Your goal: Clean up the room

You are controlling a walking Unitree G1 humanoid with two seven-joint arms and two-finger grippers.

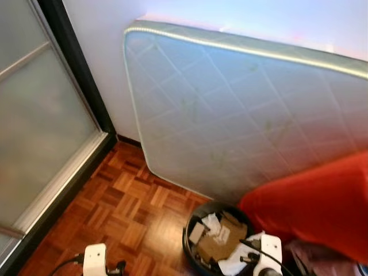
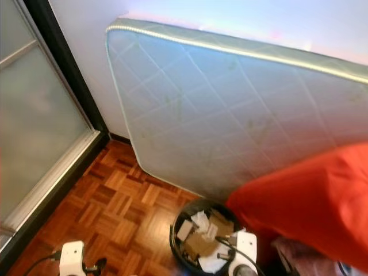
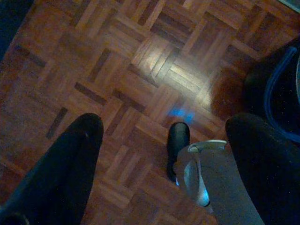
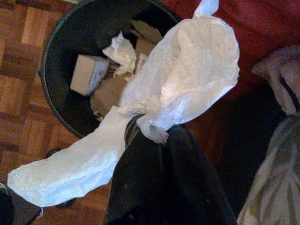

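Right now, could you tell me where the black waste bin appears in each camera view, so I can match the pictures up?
Left eye view: waste bin at the bottom edge, right of centre, beside the red cover.
Right eye view: bottom centre.
Left wrist view: I cannot identify it.
Right wrist view: upper left, behind the white paper in the right end effector.
Shared landmark: the parquet floor.

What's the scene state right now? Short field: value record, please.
setting: wood parquet floor, quilted white mattress leaning against the wall
bin: round black trash bin on the floor, holding cardboard scraps and crumpled paper
right gripper: shut on a crumpled white paper sheet, held above the bin's rim
left gripper: open, above bare floor
beside bin: large red fabric item, at its right side
task status: paper not yet released
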